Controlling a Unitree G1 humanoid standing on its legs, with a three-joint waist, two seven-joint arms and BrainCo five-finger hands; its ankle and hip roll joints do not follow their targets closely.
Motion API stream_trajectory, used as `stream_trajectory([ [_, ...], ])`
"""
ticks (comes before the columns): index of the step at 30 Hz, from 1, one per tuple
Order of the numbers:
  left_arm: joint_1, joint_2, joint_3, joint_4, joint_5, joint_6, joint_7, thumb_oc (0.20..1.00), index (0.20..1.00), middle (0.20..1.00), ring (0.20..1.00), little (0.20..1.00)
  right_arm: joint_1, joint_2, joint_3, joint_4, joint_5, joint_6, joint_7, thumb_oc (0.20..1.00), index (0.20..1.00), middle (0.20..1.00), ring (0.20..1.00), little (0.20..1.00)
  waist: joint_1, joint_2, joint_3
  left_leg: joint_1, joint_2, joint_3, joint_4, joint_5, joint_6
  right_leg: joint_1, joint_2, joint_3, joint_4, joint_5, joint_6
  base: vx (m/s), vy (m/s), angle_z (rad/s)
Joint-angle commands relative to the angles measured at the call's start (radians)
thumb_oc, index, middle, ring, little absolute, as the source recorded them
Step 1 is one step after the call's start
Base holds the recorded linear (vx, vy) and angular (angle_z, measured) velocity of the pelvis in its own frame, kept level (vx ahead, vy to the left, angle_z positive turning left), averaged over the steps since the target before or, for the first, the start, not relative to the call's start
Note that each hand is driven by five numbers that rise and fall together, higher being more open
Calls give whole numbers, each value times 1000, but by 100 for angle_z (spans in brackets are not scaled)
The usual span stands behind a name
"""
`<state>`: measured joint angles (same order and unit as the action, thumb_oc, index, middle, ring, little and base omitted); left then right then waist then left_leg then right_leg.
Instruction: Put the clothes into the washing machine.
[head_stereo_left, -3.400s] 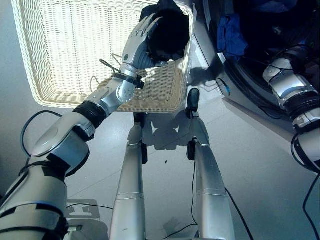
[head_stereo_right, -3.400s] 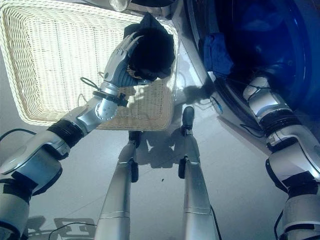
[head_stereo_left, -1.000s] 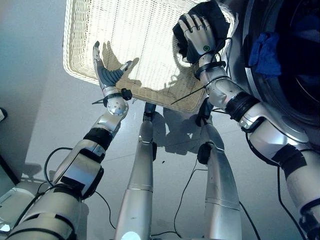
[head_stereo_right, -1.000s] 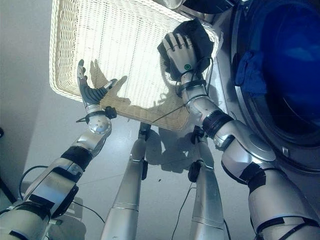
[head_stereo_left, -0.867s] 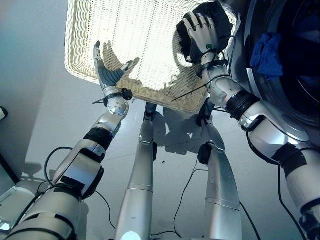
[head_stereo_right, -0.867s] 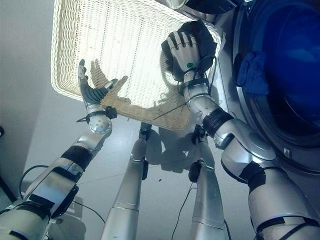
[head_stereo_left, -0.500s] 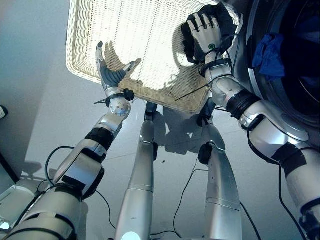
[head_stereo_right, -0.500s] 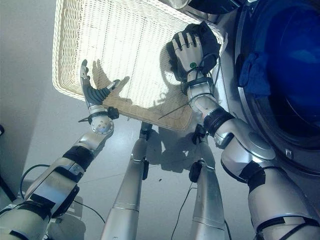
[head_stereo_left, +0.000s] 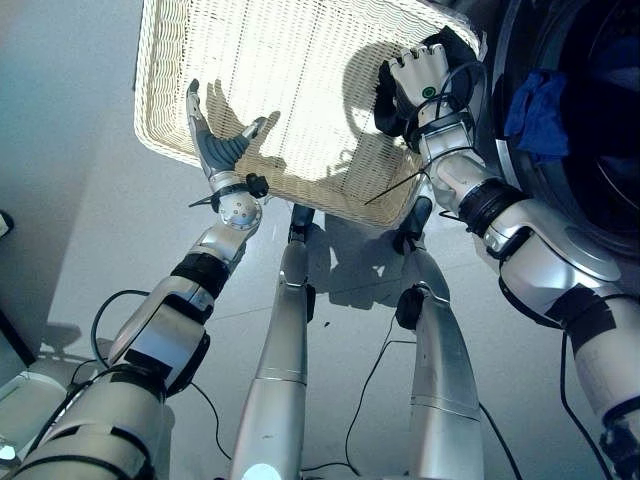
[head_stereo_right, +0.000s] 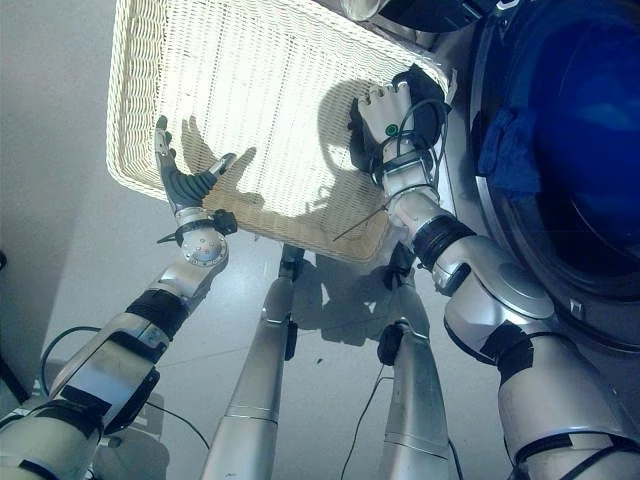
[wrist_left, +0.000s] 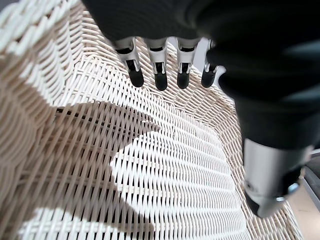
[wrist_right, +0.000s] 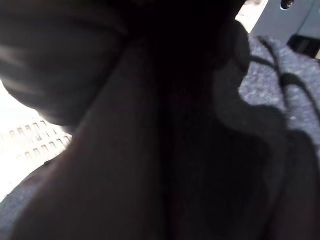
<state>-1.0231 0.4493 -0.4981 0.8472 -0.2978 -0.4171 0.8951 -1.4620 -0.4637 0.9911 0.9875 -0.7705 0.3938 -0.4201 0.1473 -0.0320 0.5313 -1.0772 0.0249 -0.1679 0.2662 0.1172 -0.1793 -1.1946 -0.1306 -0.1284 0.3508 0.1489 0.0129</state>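
A white wicker basket (head_stereo_left: 300, 60) lies on the floor (head_stereo_left: 90, 200) at about 12 o'clock from the robot, with the washer (head_stereo_left: 590, 150) just beside it at 2 o'clock. The right robot hand (head_stereo_left: 415, 85) is at the basket's corner nearest the washer, fingers curled and clamped on a dark garment (head_stereo_right: 420, 95) that sits bunched under and around the palm, against the basket's rim. From the right wrist the dark knit cloth (wrist_right: 280, 100) is pressed close to the robot hand. A blue garment (head_stereo_left: 540, 100) lies in the washer's open drum, at 3 o'clock from the dark garment and well apart from it. The left robot hand (head_stereo_left: 215, 135) is over the basket's near rim at 11 o'clock, fingers straight and spread apart with the thumb out to the side, holding nothing. From the left wrist its fingertips (wrist_left: 157, 80) point across the bare weave of the basket's bottom (wrist_left: 165, 175) without touching any cloth, and their shadow falls on the weave below. The two robot hands are well apart, one toward each end of the basket's near side. The rest of the basket's bottom between them is bare wicker in bright light. The floor around the basket is plain grey.
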Motion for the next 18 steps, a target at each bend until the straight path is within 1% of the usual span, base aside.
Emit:
stream_trajectory([
  [1, -10, -35, 57, -5, -1, -38, 30, 1000, 1000, 1000, 1000, 1000, 43, -79, 3, 83, 39, -1, -10, 200, 200, 200, 200, 200, -57, 102, -11, -15, -134, 106, -44, 43, 137, 28, 88, -83, -30, 21, 102, 0, 0, 0],
  [2, -8, -36, 57, -4, -1, -39, 31, 1000, 1000, 1000, 1000, 1000, 45, -82, -3, 80, 90, -12, -35, 200, 200, 200, 200, 200, -58, 102, -11, -16, -134, 107, -43, 43, 137, 28, 88, -82, -30, 22, 101, 0, 0, 0],
  [3, -6, -36, 58, -4, -2, -40, 32, 1000, 1000, 1000, 1000, 1000, 47, -82, -6, 80, 109, -15, -39, 200, 200, 200, 200, 200, -59, 102, -11, -15, -134, 107, -42, 42, 138, 28, 88, -81, -30, 22, 101, 10, 34, 1],
  [4, 3, -37, 64, -10, 0, -42, 32, 1000, 1000, 1000, 1000, 1000, 61, -86, -36, 59, 297, -59, -89, 200, 200, 200, 200, 200, -61, 104, -11, -17, -134, 110, -38, 40, 137, 25, 89, -80, -27, 21, 100, 7, 39, 1],
  [5, 4, -36, 67, -12, 0, -42, 32, 1000, 1000, 1000, 1000, 1000, 67, -88, -61, 40, 396, -86, -116, 200, 200, 200, 200, 200, -63, 104, -11, -17, -132, 111, -39, 40, 137, 24, 89, -78, -27, 20, 100, 6, 36, 1],
  [6, 4, -36, 67, -12, 0, -42, 32, 1000, 1000, 1000, 1000, 1000, 69, -88, -64, 37, 408, -89, -119, 200, 200, 200, 200, 200, -63, 104, -11, -17, -132, 112, -39, 40, 137, 24, 89, -78, -27, 20, 100, 0, 0, 0],
  [7, 8, -31, 72, -18, 1, -41, 31, 1000, 1000, 1000, 1000, 1000, 87, -92, -112, -11, 603, -153, -132, 200, 200, 200, 200, 200, -65, 103, -11, -21, -133, 110, -40, 40, 137, 20, 89, -77, -26, 20, 99, 0, 0, 0],
  [8, 9, -28, 74, -22, 0, -39, 31, 1000, 1000, 1000, 1000, 1000, 92, -92, -132, -31, 647, -161, -136, 200, 200, 200, 200, 200, -65, 102, -11, -23, -132, 110, -40, 41, 136, 18, 89, -77, -25, 19, 99, 0, 0, 0],
  [9, 16, -22, 85, -30, 1, -37, 26, 1000, 1000, 1000, 1000, 1000, 113, -88, -203, -94, 799, -211, -163, 200, 200, 200, 200, 200, -68, 99, -11, -26, -132, 110, -39, 39, 134, 15, 90, -76, -24, 17, 98, 0, 0, 0],
  [10, 20, -21, 89, -34, 3, -37, 24, 1000, 1000, 1000, 1000, 1000, 119, -87, -221, -114, 832, -221, -161, 200, 200, 200, 200, 200, -68, 99, -11, -26, -132, 110, -39, 38, 134, 14, 90, -76, -24, 16, 98, 0, 0, 0],
  [11, 28, -18, 96, -42, 5, -36, 23, 1000, 1000, 1000, 1000, 1000, 134, -86, -260, -156, 912, -260, -167, 200, 200, 200, 200, 200, -70, 97, -11, -26, -132, 110, -38, 36, 133, 13, 89, -76, -23, 14, 98, 0, 0, 0],
  [12, 43, -13, 107, -56, 11, -34, 22, 1000, 1000, 1000, 1000, 1000, 169, -81, -323, -236, 1024, -298, -174, 200, 200, 200, 200, 200, -74, 93, -11, -27, -129, 112, -37, 34, 130, 11, 89, -75, -21, 13, 98, 0, 0, 0],
  [15, 59, -6, 121, -73, 13, -27, 24, 1000, 1000, 1000, 1000, 1000, 213, -84, -393, -314, 1147, -367, -173, 200, 200, 200, 200, 200, -82, 88, -11, -27, -126, 116, -35, 30, 129, 5, 89, -73, -16, 10, 98, 1, 13, -1],
  [16, 74, -1, 132, -82, 16, -26, 30, 1000, 1000, 1000, 1000, 1000, 253, -84, -452, -361, 1217, -421, -160, 200, 200, 200, 200, 200, -90, 82, -11, -26, -121, 120, -34, 26, 127, 4, 91, -70, -12, 6, 99, -1, 50, -2],
  [17, 82, 1, 139, -88, 18, -25, 33, 1000, 1000, 1000, 1000, 1000, 277, -86, -485, -399, 1244, -440, -154, 200, 200, 200, 200, 200, -95, 79, -11, -24, -118, 122, -34, 24, 126, 3, 91, -69, -11, 5, 100, -4, 47, -2],
  [18, 85, 2, 140, -90, 19, -25, 34, 1000, 1000, 1000, 1000, 1000, 284, -88, -492, -409, 1253, -447, -154, 200, 200, 200, 200, 200, -96, 78, -11, -24, -117, 122, -34, 24, 126, 3, 91, -68, -10, 5, 100, 0, 0, 0],
])
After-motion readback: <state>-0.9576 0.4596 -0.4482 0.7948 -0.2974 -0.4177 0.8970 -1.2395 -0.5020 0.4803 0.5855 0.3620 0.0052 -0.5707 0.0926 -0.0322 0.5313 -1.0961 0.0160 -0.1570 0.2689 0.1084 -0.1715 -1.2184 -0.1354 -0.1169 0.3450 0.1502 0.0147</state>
